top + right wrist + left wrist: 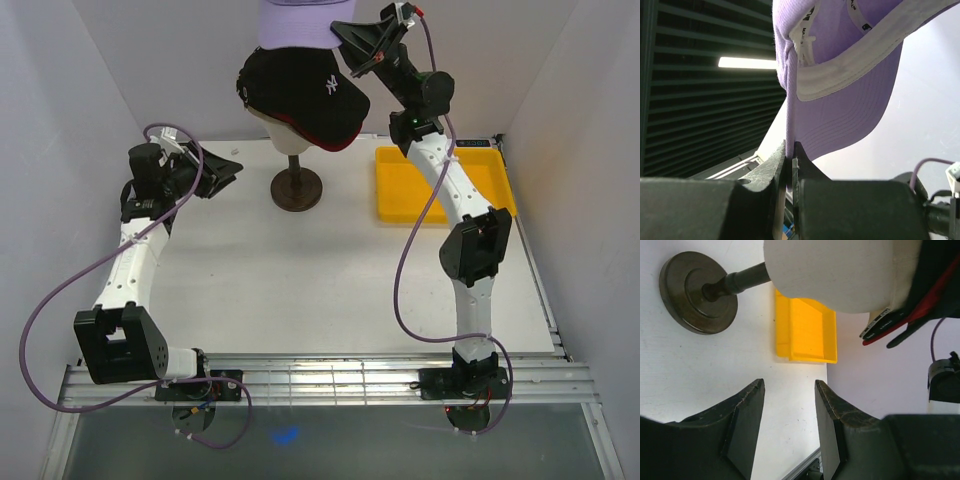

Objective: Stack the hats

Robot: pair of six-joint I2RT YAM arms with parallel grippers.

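A black cap with a white logo (305, 95) sits on top of a red cap, whose edge (335, 147) shows under it, on the beige mannequin head (290, 132). My right gripper (352, 38) is shut on the brim of the lavender cap (295, 22) and holds it high above the black cap, at the top edge of the view. In the right wrist view the lavender cap (840, 75) hangs pinched between my fingers. My left gripper (228, 168) is open and empty, left of the stand. The cap with the gold R is hidden.
The mannequin's dark round stand (297, 188) is on the white table, also in the left wrist view (697, 292). A yellow tray (440, 185) lies at the back right. White walls close in the table on three sides.
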